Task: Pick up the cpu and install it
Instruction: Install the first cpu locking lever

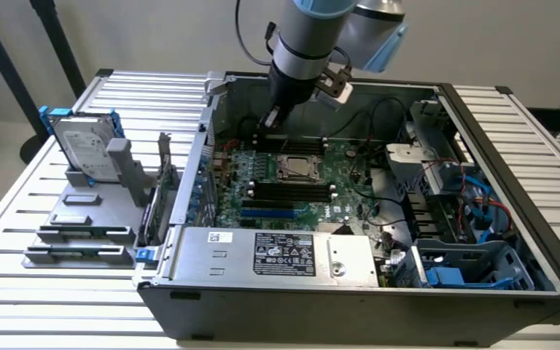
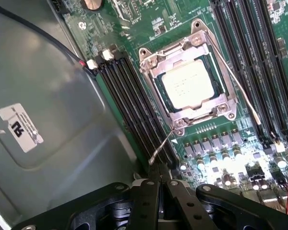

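The cpu (image 2: 188,85) is seen seated in the socket of the green motherboard (image 2: 134,33), framed by a metal retention bracket (image 2: 153,60), inside the open computer case (image 1: 358,313). The hand (image 2: 159,170) is clenched with nothing grasped, its tips set right at the end of a thin wire lever (image 2: 164,144). Whether the lever is touched cannot be told.

Cpu (image 2: 189,86): top of pale metal, smooth, satin shine.
Socket frame (image 2: 201,113): bare bright metal.
Board (image 2: 221,134): green, lacquered, slight gloss.
Case wall (image 2: 48,86): grey sheet metal, matt.
Gripper (image 2: 159,170): black, matt.
Bracket (image 1: 50,120): blue plastic.
Table (image 1: 513,124): ribbed metal, dull silver.
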`<control>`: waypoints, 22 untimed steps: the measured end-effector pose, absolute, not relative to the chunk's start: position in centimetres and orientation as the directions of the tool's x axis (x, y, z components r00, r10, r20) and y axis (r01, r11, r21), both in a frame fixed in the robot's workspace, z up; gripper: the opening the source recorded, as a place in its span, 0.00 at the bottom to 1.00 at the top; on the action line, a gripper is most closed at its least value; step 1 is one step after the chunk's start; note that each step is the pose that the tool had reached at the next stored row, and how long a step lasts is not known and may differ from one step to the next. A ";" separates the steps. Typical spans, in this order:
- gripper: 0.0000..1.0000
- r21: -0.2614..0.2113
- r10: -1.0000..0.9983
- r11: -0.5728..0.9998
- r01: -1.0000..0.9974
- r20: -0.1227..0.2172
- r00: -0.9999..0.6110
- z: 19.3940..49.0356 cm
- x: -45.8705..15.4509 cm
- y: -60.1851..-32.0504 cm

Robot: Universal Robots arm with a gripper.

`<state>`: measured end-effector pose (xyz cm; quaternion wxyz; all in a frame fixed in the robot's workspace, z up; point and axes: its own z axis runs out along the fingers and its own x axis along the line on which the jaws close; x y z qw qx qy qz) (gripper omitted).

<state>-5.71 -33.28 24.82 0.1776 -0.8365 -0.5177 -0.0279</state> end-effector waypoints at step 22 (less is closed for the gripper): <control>0.11 -0.239 0.852 -0.409 0.880 0.246 0.463 22.2 -5.7 -33.4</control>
